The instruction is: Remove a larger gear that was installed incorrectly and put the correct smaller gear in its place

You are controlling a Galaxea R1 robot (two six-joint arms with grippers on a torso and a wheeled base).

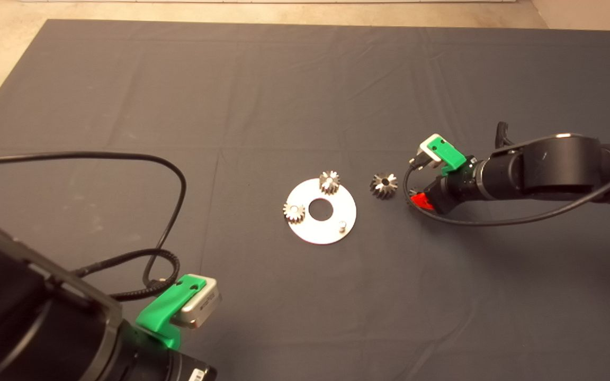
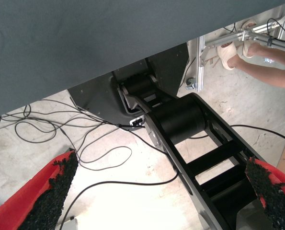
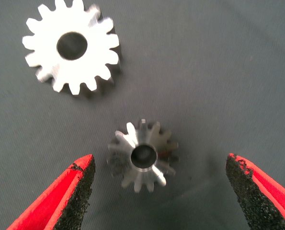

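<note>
Right gripper (image 3: pixel 159 191) (fingers spread wide) hovers over the smaller gear (image 3: pixel 143 155), beside the larger gear (image 3: pixel 71 47).

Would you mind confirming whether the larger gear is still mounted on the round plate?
No, the larger gear lies flat on the mat beside the round plate, whose third peg stands bare.

We see two gears (image 1: pixel 329 182) on the plate (image 1: pixel 331 227) – the larger gear (image 1: pixel 384 186) just right of it, the smaller gear (image 3: pixel 143 155) beside that.
</note>
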